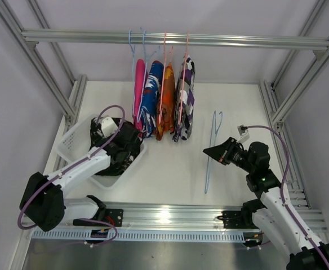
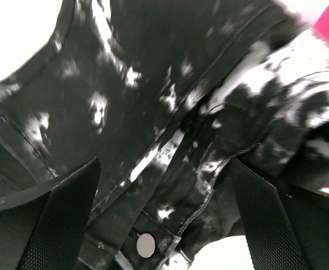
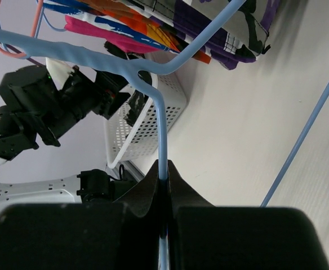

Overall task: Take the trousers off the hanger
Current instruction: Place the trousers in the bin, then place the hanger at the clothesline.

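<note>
Black trousers with white specks (image 2: pixel 153 84) lie in the white basket (image 1: pixel 69 140) at the left. My left gripper (image 2: pixel 164 225) hovers right over them, open, its fingers (image 2: pixel 63 219) wide on either side of the waistband and its metal button. My right gripper (image 3: pixel 163 169) is shut on the wire of an empty light-blue hanger (image 1: pixel 212 146) that hangs over the table right of centre. On hangers from the rail hang pink trousers (image 1: pixel 138 90), blue-white-red patterned ones (image 1: pixel 151 95), orange ones (image 1: pixel 168 98) and dark purple-white patterned ones (image 1: pixel 185 98).
The aluminium rail (image 1: pixel 238 40) crosses the back of the frame, with frame posts on both sides. The basket (image 3: pixel 153 121) stands close to the hanging garments. The white table (image 1: pixel 170 169) lies between the two arms.
</note>
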### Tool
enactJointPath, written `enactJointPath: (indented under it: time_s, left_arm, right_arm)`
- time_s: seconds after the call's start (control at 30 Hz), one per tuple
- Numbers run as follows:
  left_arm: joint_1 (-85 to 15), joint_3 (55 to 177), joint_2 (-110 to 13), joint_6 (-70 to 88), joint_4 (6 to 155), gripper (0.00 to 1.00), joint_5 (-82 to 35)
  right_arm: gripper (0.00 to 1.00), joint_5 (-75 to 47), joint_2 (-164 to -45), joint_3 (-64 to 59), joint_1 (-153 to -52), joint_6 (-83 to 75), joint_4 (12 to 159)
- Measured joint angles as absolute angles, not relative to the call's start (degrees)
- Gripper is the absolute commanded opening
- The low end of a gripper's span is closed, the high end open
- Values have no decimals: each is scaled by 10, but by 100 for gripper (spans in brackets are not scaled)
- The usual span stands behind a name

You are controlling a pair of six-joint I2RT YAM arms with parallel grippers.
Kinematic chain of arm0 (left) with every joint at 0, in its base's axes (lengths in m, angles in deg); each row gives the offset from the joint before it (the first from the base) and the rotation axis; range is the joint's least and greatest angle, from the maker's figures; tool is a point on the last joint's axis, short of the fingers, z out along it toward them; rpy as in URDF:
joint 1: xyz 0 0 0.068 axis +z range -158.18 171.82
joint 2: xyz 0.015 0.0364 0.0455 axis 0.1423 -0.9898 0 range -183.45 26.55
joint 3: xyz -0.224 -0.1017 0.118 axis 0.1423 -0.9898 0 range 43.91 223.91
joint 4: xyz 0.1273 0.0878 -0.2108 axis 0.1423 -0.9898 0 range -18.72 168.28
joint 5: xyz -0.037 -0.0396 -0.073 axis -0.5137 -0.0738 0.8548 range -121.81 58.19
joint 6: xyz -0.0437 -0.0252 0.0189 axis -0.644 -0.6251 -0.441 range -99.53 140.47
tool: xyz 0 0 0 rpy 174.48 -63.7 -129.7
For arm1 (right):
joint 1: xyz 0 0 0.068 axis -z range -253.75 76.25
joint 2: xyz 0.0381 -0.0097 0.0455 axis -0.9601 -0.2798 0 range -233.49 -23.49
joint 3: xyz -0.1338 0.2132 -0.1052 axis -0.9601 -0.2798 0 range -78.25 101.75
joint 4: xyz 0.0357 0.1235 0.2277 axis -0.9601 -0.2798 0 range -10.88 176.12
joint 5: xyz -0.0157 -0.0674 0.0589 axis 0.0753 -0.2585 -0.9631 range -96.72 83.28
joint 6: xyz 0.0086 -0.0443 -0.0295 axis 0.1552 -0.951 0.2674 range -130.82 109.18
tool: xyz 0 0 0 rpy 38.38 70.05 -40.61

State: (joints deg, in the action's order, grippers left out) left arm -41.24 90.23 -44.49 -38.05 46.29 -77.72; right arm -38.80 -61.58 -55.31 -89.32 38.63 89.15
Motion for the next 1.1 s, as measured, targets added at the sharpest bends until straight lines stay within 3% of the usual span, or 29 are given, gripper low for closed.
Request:
enactJointPath:
  time_s: [0.5, 1.1]
  left_arm:
    - [-412, 853, -466, -438, 457, 100, -740]
    - [-413, 1008, -229, -213, 452, 99, -676]
  right_arm:
    - [0, -410, -628, -553, -873, 384, 893]
    - [0, -410, -618, -540, -880, 357, 842]
